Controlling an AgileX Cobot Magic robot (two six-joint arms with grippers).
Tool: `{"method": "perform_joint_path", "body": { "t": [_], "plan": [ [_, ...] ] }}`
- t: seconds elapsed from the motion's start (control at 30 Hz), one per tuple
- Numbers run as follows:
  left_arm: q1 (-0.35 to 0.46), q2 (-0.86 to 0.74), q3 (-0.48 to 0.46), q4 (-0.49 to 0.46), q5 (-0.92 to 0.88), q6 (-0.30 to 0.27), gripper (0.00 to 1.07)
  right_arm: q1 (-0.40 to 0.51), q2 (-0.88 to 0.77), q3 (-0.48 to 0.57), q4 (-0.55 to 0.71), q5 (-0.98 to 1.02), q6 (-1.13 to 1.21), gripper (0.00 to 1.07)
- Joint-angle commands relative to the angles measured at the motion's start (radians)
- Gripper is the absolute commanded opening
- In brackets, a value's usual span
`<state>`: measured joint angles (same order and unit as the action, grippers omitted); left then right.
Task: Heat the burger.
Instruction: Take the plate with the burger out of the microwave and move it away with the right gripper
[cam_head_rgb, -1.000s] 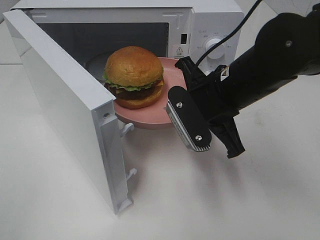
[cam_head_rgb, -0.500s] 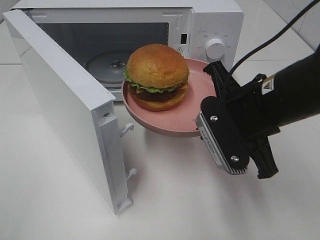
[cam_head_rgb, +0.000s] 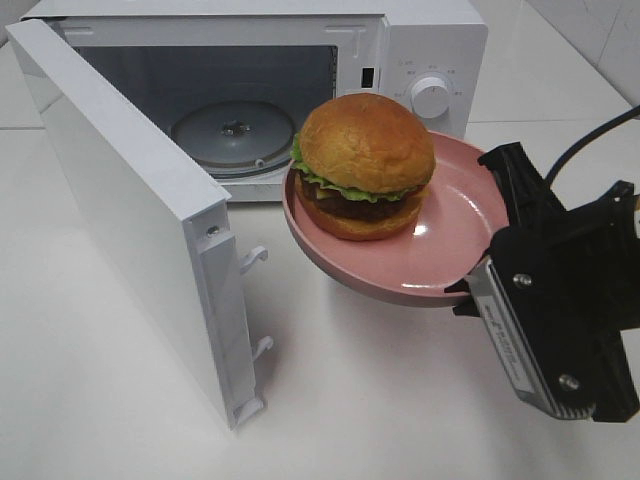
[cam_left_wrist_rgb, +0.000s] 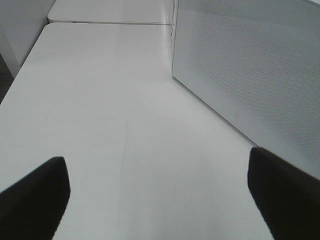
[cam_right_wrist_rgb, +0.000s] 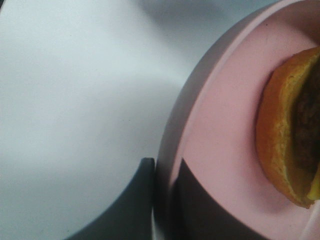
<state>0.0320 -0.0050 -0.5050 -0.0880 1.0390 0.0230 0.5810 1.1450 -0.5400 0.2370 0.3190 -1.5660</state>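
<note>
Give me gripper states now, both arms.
Left gripper: open, holding nothing.
Right gripper: shut on the pink plate carrying the burger.

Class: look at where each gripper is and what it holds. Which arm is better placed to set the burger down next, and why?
Probably the right. Its gripper is already shut on the rim of the pink plate carrying the burger in front of the microwave. The left gripper is open, empty and facing bare table.

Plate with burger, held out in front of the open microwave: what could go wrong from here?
1. The right gripper pinches only the pink plate's rim; the plate tilts in mid-air and could slip or sag.
2. The burger sits loose toward the far side and may slide off.
3. The microwave door stands open close by; a swing could clip it.
</note>
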Motion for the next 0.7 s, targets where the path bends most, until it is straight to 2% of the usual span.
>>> {"method": "perform_joint_path", "body": {
  "t": [0.03, 0.27, 0.7],
  "plan": [
    [0.005, -0.018, 0.0, -0.007, -0.008, -0.005, 0.88, -0.007, -0.085, 0.022, -0.069, 0.008, 0.054, 0.0],
    [0.005, -0.018, 0.0, -0.007, -0.008, -0.005, 0.88, -0.007, -0.177, 0.053, -0.153, 0.063, 0.166, 0.0],
    [0.005, -0.018, 0.0, -0.007, -0.008, -0.005, 0.88, -0.007, -0.319, 0.064, -0.394, 0.213, 0.43, 0.0]
  ]
}}
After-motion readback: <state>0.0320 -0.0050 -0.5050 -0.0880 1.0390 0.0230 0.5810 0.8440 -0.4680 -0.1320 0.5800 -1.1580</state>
